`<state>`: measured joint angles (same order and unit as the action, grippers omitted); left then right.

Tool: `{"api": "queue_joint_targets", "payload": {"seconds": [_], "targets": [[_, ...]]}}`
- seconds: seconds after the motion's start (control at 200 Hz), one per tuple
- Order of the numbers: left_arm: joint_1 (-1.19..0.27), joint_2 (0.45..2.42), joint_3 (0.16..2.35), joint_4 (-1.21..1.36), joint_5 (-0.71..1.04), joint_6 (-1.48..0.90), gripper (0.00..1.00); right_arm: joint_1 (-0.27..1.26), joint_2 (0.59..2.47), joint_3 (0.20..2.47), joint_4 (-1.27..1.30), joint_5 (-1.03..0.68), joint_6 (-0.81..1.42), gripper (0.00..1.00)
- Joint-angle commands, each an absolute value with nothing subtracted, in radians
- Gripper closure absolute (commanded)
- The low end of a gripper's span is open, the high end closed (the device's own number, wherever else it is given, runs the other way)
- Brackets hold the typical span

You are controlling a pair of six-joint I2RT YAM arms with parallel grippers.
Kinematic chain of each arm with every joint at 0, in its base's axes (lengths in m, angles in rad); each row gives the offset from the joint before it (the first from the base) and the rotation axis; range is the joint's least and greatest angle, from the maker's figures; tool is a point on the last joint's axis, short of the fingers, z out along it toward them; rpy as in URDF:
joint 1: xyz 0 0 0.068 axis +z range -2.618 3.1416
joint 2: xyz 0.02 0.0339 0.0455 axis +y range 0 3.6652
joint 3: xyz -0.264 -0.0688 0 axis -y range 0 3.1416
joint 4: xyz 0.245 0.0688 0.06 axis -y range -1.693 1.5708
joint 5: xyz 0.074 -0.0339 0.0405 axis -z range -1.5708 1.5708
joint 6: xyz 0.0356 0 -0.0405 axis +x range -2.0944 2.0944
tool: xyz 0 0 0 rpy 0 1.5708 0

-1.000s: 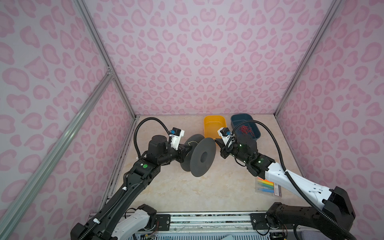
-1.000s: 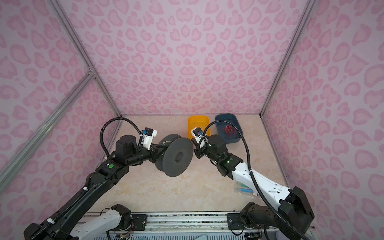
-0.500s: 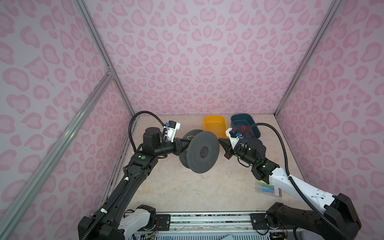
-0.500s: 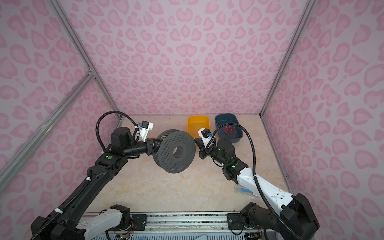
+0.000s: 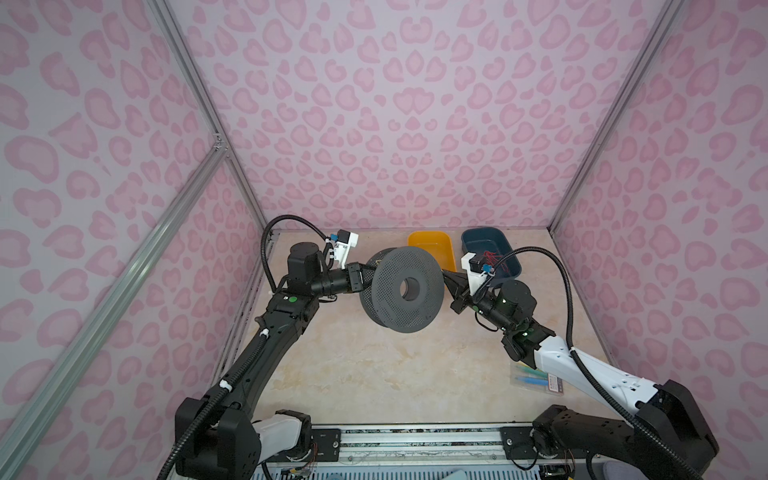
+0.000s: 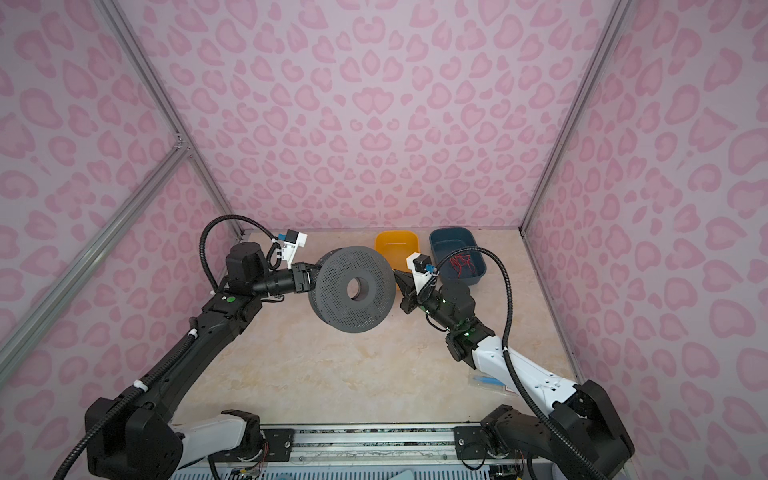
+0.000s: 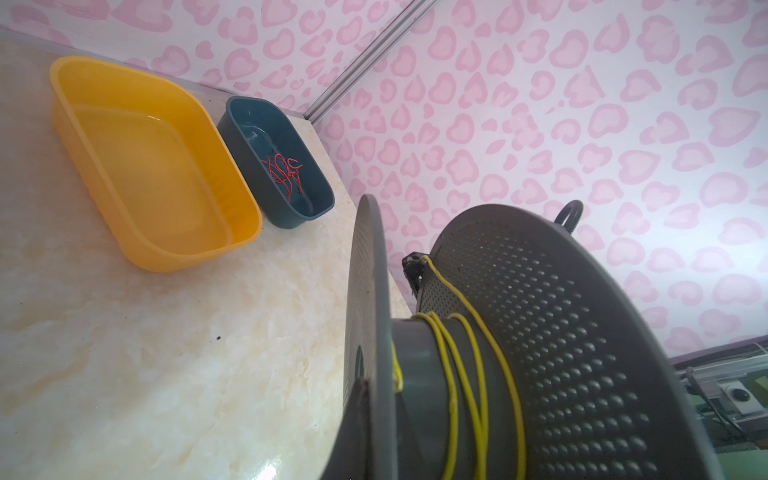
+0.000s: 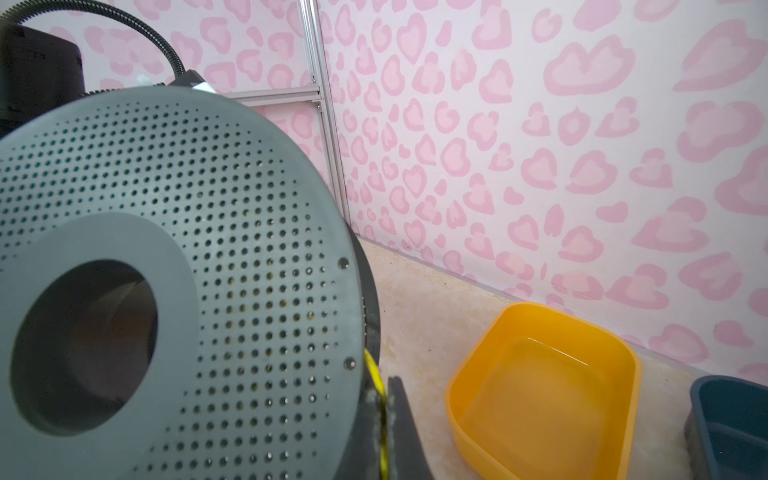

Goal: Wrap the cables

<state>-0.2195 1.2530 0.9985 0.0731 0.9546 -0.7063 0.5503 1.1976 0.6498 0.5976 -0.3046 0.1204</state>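
A grey perforated spool (image 5: 388, 309) (image 6: 332, 309) hangs above the table, one flange facing the camera. My left gripper (image 5: 368, 276) (image 6: 311, 277) is shut on the rim of the other flange (image 7: 365, 291), seen edge-on in the left wrist view, one finger on each side. The cable, a thin yellow wire (image 7: 457, 374), lies in a few loose turns round the hub and runs to my right gripper (image 5: 446, 276) (image 6: 397, 275) beside the spool's right edge. In the right wrist view that gripper (image 8: 384, 399) is shut on the yellow wire (image 8: 375, 370).
A yellow bin (image 5: 430, 245) (image 6: 397, 245) and a dark blue bin (image 5: 509, 249) (image 6: 453, 245) holding short red wires (image 7: 284, 172) stand at the back, just behind the spool. A clear packet (image 5: 536, 376) lies at the front right under the right arm. Patterned walls enclose the table.
The spool has risen a little and turned its flange face toward the camera. The left arm has swung back with it; the right gripper stays at the spool's right edge.
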Motion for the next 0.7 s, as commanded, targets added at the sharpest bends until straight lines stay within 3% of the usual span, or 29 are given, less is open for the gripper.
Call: {"api": "queue_joint_targets", "payload": {"seconds": [0.0,0.255,0.7], "targets": [[-0.201,1.269,1.042,0.475,0.937,-0.869,0.96,0.55,1.212,0.624,0.489,-0.226,0.158,1.0],[-0.183,1.325,1.081,0.572,0.914,-0.964,0.96,0.561,1.226,0.602,0.585,-0.27,0.235,1.0],[-0.194,1.391,1.058,0.686,0.812,-1.069,0.96,0.678,1.297,0.629,0.716,-0.195,0.32,1.0]]}}
